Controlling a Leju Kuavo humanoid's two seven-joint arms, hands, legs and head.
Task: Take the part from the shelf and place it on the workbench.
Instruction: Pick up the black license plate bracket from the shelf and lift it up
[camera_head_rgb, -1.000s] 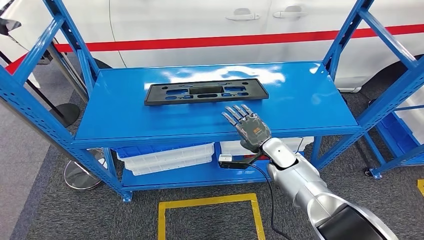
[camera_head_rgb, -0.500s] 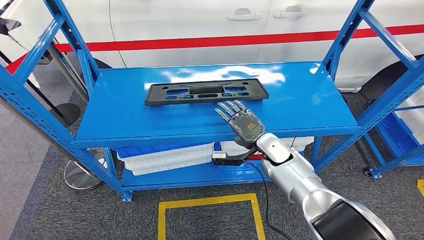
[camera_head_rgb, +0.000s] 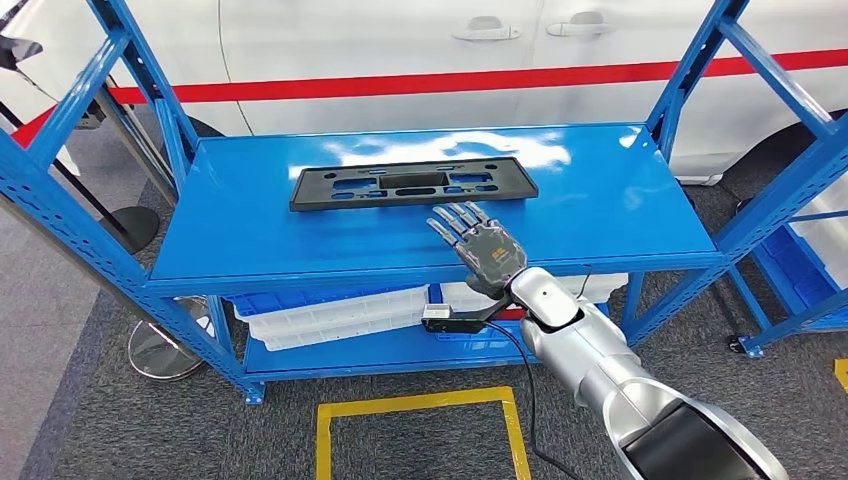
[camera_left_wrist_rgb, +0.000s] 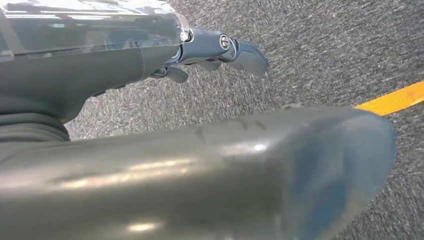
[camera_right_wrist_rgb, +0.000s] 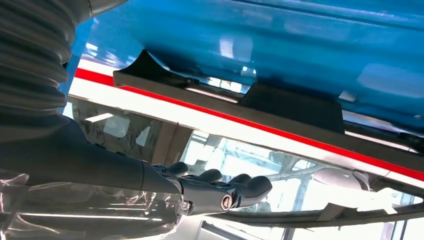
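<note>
**A:** What is the biggest thing here?

**B:** A white car (camera_head_rgb: 420, 60) behind a red barrier belt, well beyond the fingers, and in front of it a blue metal shelf (camera_head_rgb: 620, 190) on a grey carpeted floor (camera_head_rgb: 120, 430). A yellow taped square (camera_head_rgb: 420, 405) lies on the floor back behind the fingers, toward the robot. White bins (camera_head_rgb: 330, 315) sit on the lower tier, below the fingers.

**A:** Where is the part?

**B:** The part (camera_head_rgb: 412, 184), a long flat black frame with cut-outs, lies on the shelf's top surface, just ahead of the fingertips and reaching mostly to their left. Its long axis runs side to side, across the direction the fingers point.

**A:** Which hand is nearer?

**B:** The right hand (camera_head_rgb: 478, 247). It hovers over the front of the shelf top, back upward, its fingers (camera_head_rgb: 452, 220) spread and straight, holding nothing, their tips close to the part's near edge; touching or apart, I cannot tell. The left hand (camera_left_wrist_rgb: 220, 47) hangs over the carpet, well away; its fingers are open and nearly straight with nothing in them.

**A:** What does the next move call for?

**B:** Probably a short reach forward, so the fingers can close over the near long edge
</note>
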